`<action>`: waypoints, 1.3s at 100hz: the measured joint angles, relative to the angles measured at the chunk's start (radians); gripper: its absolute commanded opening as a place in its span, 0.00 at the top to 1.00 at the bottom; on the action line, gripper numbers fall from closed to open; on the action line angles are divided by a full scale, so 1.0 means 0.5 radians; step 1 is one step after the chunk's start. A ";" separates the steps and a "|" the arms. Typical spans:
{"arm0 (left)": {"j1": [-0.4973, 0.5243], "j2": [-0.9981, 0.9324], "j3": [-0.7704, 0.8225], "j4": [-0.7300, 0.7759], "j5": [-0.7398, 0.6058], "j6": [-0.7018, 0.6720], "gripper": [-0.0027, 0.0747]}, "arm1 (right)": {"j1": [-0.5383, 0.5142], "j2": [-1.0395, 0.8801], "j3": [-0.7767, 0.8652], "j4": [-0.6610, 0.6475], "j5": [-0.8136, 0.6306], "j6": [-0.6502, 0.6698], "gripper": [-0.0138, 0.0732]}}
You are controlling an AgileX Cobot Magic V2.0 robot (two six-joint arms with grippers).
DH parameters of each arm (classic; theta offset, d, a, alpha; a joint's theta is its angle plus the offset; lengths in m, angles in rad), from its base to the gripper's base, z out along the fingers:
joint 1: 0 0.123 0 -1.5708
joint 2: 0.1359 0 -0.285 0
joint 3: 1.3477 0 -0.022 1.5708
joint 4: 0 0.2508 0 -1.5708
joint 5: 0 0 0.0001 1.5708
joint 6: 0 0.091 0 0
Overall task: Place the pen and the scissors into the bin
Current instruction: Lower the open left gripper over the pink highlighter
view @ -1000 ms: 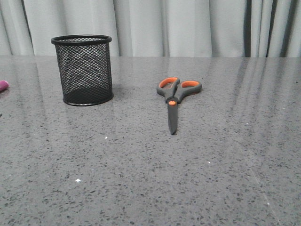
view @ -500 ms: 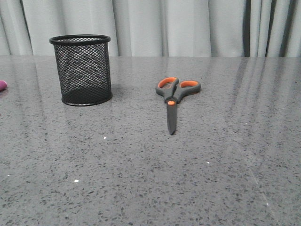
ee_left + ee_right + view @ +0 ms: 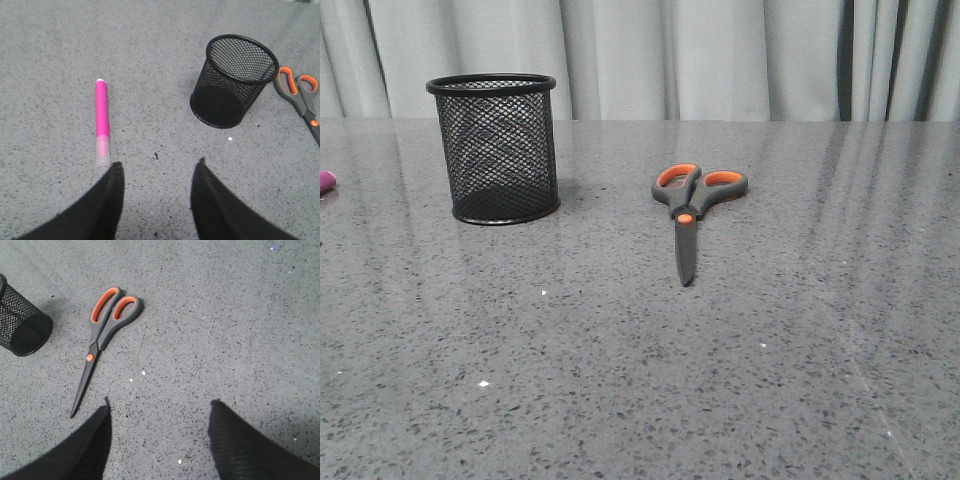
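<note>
Right now we see the bin standing upright in the upper left of the front view, on the grey table. Closed scissors lie flat near the frame's centre, loops toward the curtain, tips toward the camera, well apart from the bin. Only a pink tip of the pen shows at the left edge. From the left wrist we see the pen lying flat, apart from the bin, and the left gripper spread wide with nothing between its fingers. Our right gripper is likewise spread and empty, above the table near the scissors.
</note>
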 measured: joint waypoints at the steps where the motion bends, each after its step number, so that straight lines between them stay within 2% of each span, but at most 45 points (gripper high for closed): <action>1: 0.000 0.004 0.000 -0.004 0.000 0.002 0.51 | 0.000 0.000 0.000 0.001 0.000 0.000 0.36; 29: 0.000 0.257 -0.100 -0.073 0.024 0.062 0.51 | 0.000 0.000 0.000 0.014 0.000 -0.012 0.36; 55: 0.000 0.691 -0.289 -0.073 0.033 0.181 0.51 | 0.000 0.000 0.000 0.014 0.001 -0.012 0.36; 99: 0.000 1.454 -0.583 0.120 0.002 0.207 0.51 | 0.000 0.000 -0.005 0.014 0.037 -0.012 0.36; 130: 0.000 1.757 -0.701 0.187 -0.018 0.207 0.51 | 0.000 0.000 -0.005 0.014 0.045 -0.016 0.36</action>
